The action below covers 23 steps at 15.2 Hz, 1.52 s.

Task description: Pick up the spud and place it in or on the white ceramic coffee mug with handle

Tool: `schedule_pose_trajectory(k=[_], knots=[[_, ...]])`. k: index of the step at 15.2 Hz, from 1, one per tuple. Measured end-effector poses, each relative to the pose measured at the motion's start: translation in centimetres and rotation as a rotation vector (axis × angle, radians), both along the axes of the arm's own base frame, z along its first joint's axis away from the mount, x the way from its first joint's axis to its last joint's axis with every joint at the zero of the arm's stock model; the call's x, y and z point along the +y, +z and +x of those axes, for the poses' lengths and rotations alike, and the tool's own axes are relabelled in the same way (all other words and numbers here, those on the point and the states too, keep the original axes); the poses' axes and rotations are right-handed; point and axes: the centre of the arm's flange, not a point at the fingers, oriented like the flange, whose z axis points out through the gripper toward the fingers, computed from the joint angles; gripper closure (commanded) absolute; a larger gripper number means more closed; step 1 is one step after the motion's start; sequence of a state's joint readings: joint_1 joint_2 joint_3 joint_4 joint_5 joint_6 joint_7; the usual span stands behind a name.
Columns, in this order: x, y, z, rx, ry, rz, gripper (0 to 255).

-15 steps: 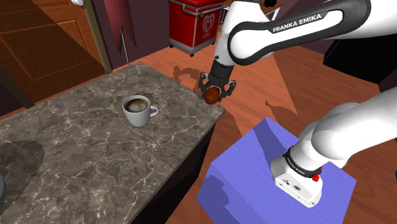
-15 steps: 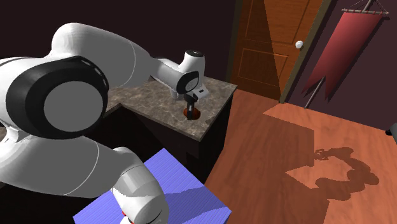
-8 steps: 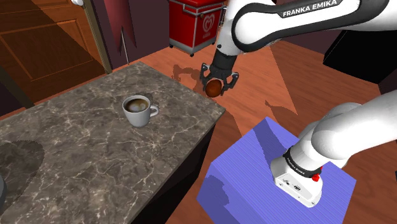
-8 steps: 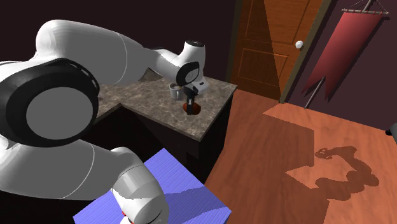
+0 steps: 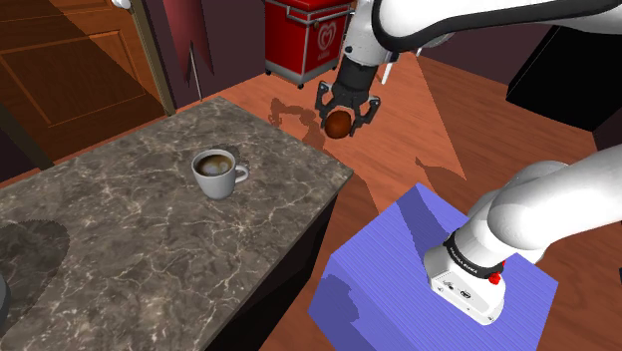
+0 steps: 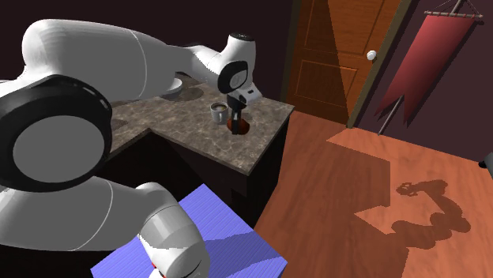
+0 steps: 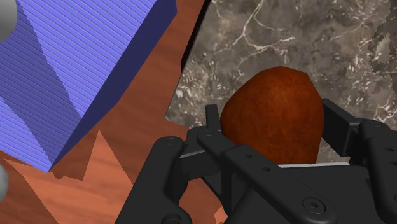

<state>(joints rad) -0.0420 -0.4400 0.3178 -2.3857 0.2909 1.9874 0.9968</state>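
The pick half of the job looks done: the black gripper (image 5: 340, 120) is clamped on the reddish-brown spud (image 5: 340, 126), its two fingers pressing the spud's flanks in the wrist view, and the load hangs clear above the marble counter (image 5: 150, 249). The white mug (image 5: 216, 174) stands upright on that counter with a dark fill inside. The spud is well apart from it, raised and off to the mug's handle side, over the counter's corner. What is left, as I judge it, is the placing half: carry the spud across to above the mug's mouth, lower it, and let go.
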Motion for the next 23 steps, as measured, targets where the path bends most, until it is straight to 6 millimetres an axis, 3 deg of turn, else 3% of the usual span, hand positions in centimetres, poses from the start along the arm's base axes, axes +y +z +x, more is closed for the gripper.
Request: schedule_pose_trajectory(k=[4, 6, 23], knots=[[0.0, 1.9, 0.0, 0.000, 0.000, 0.000, 255], [1.4, 2.2, 0.7, 0.000, 0.000, 0.000, 255], [21.6, 2.8, 9.1, 0.001, 0.003, 0.000, 255]])
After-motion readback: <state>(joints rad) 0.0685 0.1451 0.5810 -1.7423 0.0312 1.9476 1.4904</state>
